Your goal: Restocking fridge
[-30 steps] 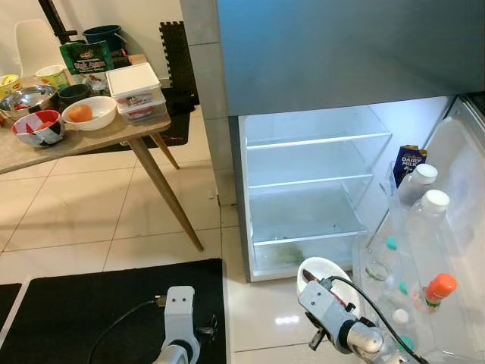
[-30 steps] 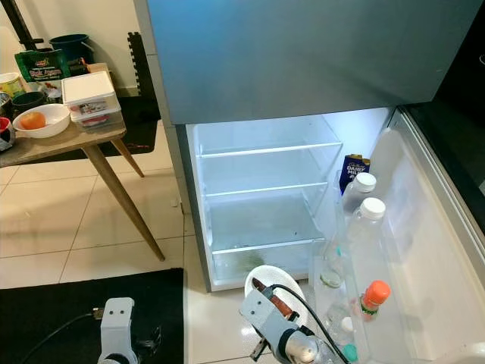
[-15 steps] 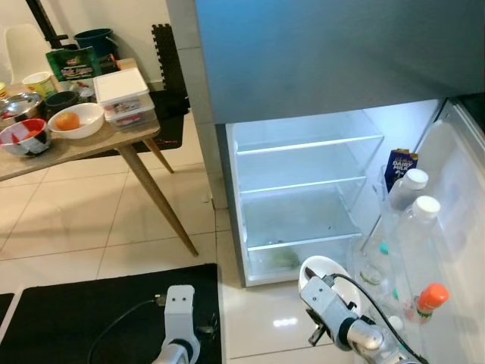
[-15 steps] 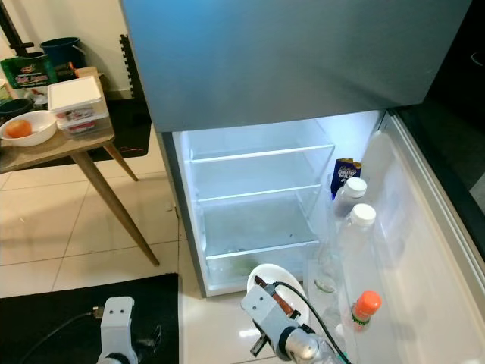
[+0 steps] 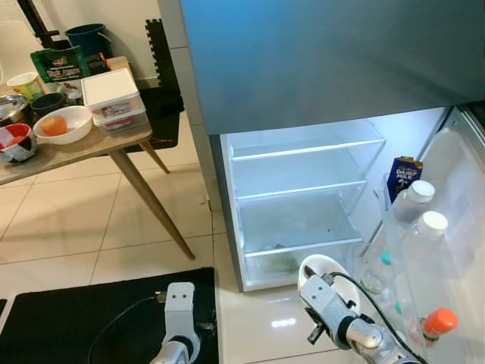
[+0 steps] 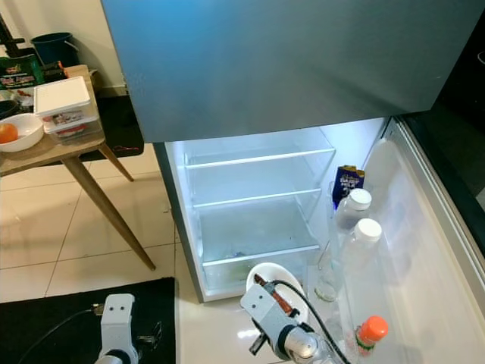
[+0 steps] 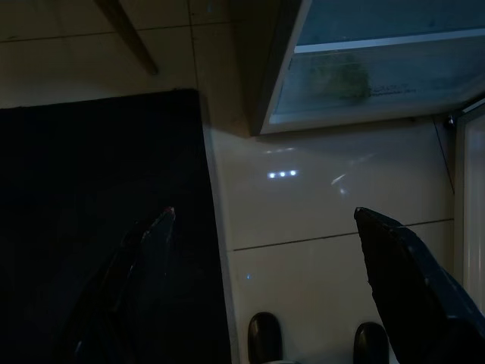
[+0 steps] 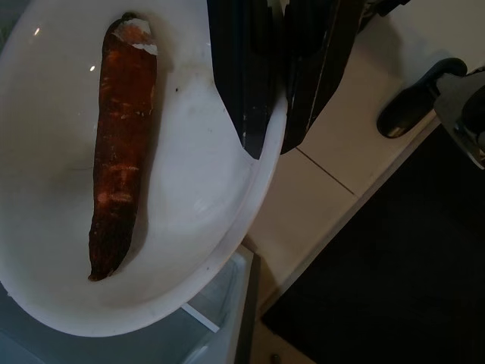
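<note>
Restocking looks barely begun. From the left eye view, the fridge stands open with its glass shelves bare, bottles only in its door; the right gripper holds a white bowl low, just in front of the fridge's bottom drawer. Just left of the fridge, the surface carries more bowls and a lidded container, so most items are left to move. From the left wrist view, the left gripper hangs idle over the floor near the fridge's base, fingers spread wide. From the right wrist view, the fingers pinch the bowl's rim, with a long reddish-brown piece of food inside the bowl.
</note>
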You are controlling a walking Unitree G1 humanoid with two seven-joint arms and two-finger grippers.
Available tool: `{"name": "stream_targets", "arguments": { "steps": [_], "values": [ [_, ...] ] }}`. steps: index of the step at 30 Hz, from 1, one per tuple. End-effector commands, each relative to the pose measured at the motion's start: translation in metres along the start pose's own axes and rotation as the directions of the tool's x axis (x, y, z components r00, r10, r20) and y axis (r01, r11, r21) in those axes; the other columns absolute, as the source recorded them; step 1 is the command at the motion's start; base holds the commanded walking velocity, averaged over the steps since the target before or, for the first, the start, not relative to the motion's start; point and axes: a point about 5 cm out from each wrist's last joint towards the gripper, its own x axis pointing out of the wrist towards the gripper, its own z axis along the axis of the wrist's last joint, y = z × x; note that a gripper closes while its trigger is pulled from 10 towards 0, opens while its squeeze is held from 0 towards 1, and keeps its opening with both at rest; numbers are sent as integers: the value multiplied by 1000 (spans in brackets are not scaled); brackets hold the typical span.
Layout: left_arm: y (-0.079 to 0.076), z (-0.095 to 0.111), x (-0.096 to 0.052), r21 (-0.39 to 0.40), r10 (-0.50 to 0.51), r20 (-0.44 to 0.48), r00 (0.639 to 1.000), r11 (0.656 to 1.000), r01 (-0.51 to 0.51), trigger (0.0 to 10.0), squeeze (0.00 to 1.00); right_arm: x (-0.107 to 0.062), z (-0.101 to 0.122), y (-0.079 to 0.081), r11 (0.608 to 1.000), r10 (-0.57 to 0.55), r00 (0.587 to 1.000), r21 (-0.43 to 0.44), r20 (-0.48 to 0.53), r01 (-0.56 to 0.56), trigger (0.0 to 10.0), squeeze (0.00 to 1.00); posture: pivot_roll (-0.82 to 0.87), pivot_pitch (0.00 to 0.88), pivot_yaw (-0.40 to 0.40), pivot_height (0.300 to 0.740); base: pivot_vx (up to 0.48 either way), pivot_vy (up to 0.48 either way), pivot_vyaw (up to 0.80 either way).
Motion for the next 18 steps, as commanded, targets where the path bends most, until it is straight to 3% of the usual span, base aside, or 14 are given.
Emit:
{"name": "stream_targets", "arguments": {
  "steps": [1, 9, 18],
  "values": [
    [4, -3, -2, 20, 6, -7, 1000, 1000, -6, 10000, 0, 0, -2, 2, 1000, 6, 1000, 13, -5, -6, 10000, 0, 54, 100, 32, 740, 334, 0, 0],
    [5, -3, -3, 22, 4, -8, 1000, 1000, -4, 10000, 0, 0, -3, 3, 1000, 8, 1000, 13, -6, -8, 10000, 0, 55, 96, 33, 740, 323, 0, 0],
    [5, -1, -3, 18, -1, 18, 1000, 1000, 1, 10000, 0, 0, -2, 3, 1000, 5, 1000, 15, -2, -5, 10000, 0, 56, 93, 40, 740, 0, 0, 0]
  ]
}}
